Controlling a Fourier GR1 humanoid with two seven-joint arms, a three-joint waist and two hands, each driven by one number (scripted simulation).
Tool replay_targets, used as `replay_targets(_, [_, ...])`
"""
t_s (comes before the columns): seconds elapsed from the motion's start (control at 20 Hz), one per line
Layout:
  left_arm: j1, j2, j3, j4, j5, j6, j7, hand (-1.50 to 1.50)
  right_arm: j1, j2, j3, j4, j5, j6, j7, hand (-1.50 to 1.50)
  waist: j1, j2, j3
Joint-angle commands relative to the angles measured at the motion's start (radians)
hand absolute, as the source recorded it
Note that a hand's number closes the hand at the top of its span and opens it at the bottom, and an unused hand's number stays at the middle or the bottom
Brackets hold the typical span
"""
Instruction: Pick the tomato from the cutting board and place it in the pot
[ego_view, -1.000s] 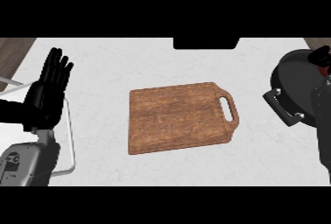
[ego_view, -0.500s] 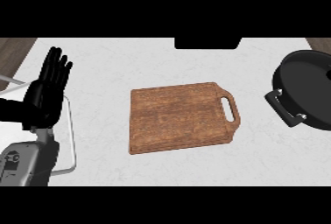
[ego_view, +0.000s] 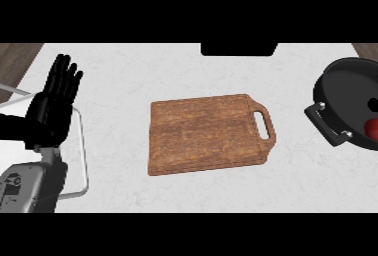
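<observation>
We see only a red sliver of the tomato (ego_view: 373, 125) inside the pot (ego_view: 341, 95) — the cutting board (ego_view: 207, 132) lies bare. Round, smooth and soft-skinned by our guess, it would want cupping around its sides. Our left hand (ego_view: 50, 107) rests flat-fingered and empty; the right is out of view.

A single head view looks steeply down onto a pale surface (ego_view: 184, 90) from above, close enough that a wooden cutting board (ego_view: 207, 134) fills the middle of the frame. The robot's near side lies at the lower edge. A left hand (ego_view: 53, 107) rests at the left edge, fingers up. A black pot (ego_view: 347, 107) is cut off by the right edge, so the view reaches only part of it. No second view shares the scene.
</observation>
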Motion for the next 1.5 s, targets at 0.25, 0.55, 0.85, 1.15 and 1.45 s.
replay_targets(0.25, [0.015, -0.006, -0.014, -0.051, -0.012, 0.003, 0.042, 0.00, -0.052, 0.014, -0.050, 0.100, -0.157, -0.129, -0.310, -1.50, 0.009, 0.000, 0.000])
replay_targets(0.55, [-0.005, -0.043, -0.020, 0.034, -0.048, 0.031, -0.027, 0.00, -0.071, 0.089, -0.132, -0.016, -0.321, -0.186, -0.344, -1.50, -0.015, -0.005, -0.002])
replay_targets(0.85, [0.025, 0.023, 0.026, -0.054, -0.002, -0.013, 0.044, 0.00, -0.013, 0.018, -0.253, -0.088, -0.529, -0.142, -0.491, -1.50, -0.011, -0.007, -0.001])
replay_targets(1.15, [0.032, 0.000, 0.033, -0.043, 0.002, -0.009, 0.029, 0.00, 0.170, 0.023, -0.326, -0.238, -0.699, -0.075, -0.598, -1.50, -0.022, -0.008, -0.002])
replay_targets(1.45, [0.052, -0.020, 0.021, -0.019, -0.024, -0.013, -0.012, 0.00, 0.332, 0.056, -0.334, -0.439, -0.803, -0.027, -0.585, -1.50, -0.021, -0.008, -0.003])
